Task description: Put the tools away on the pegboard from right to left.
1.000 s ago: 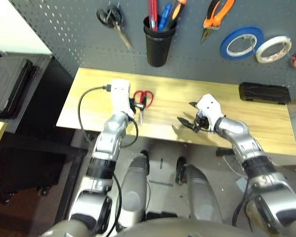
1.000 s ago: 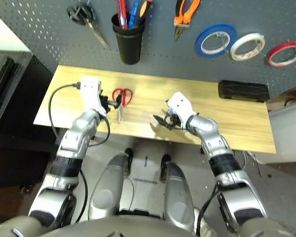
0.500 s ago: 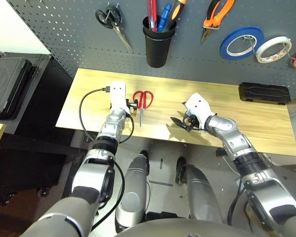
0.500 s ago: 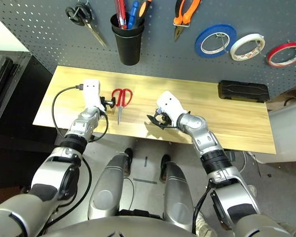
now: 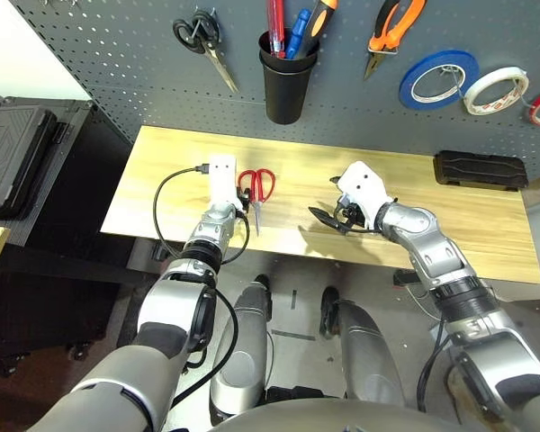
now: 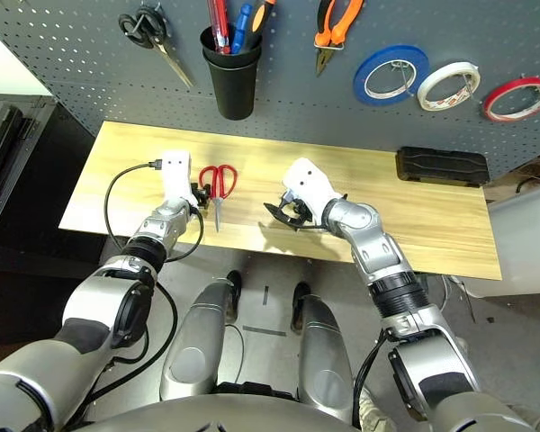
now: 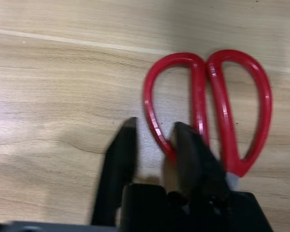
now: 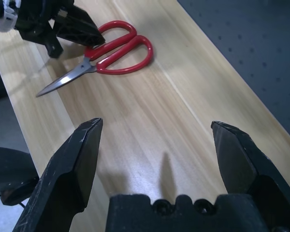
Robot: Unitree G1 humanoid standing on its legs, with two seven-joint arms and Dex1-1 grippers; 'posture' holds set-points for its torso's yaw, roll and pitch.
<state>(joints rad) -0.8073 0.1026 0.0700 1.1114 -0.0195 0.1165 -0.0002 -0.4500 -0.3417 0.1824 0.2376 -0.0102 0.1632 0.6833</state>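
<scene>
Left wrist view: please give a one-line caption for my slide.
Left tool open at one handle loop of the red-handled scissors, which lie flat on the wooden table.

From my seat, the tabletop (image 5: 432, 216) is mostly bare wood. The red-handled scissors (image 5: 259, 188) lie at the left claw (image 7: 154, 133), whose fingers straddle one handle loop, so there is little room there. Between the scissors and the right claw (image 5: 328, 218), spread wide at about 3 o'clock from them, the wood is free. A black case (image 5: 481, 169) blocks the far corner at 2 o'clock. On the pegboard (image 5: 117, 54), the black-handled scissors (image 5: 203, 36), black cup (image 5: 288, 76), orange-and-black-handled pliers (image 5: 389, 31) and tape rolls (image 5: 439, 79) crowd the hooks; bare holes lie at 10 o'clock.
</scene>
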